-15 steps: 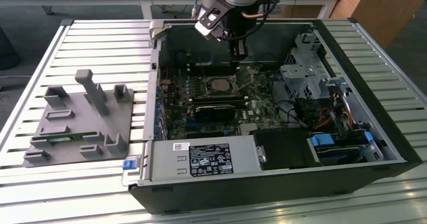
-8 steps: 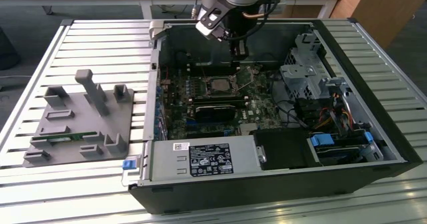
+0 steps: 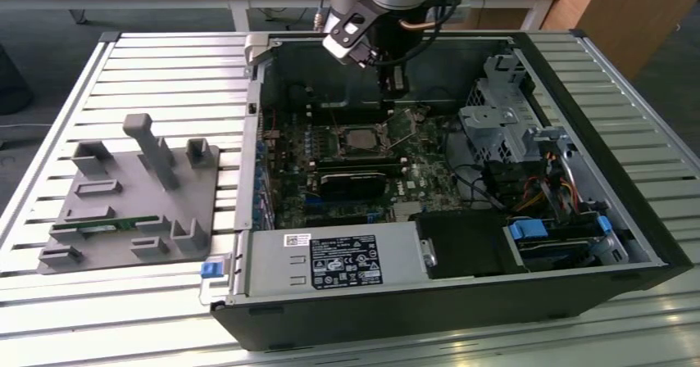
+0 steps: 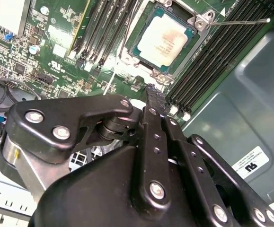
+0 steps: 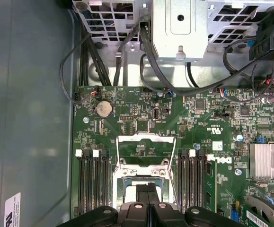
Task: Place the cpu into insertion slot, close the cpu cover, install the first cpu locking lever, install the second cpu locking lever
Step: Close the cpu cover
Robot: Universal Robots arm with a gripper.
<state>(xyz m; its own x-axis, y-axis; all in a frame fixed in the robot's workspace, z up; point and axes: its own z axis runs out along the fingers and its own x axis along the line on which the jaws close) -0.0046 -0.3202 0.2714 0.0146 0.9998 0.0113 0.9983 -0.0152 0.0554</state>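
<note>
Closest in the second wrist view is the gripper: black fingers pinched together, nothing visible between them, tip hovering just beside the insertion slot. In the exterior view, from its left to its right: a grey fixture on the slatted table, then the open computer case with the arm reaching down into it, then the drive cage on the far side. The cpu sits in the slot, silver top up, and looks flat. In the first wrist view the cpu cover looks swung open, with board showing through its cut-out, so it is not yet closed. A thin locking lever sticks out from a socket corner, seemingly unlatched. Risks as I judge them: a fingertip slips off the thin cover edge and scrapes the chip or the memory slots. If the cover is pushed down with the cpu slightly off-seat, pins bend. The free lever could snag a finger or get trapped under the cover.
</note>
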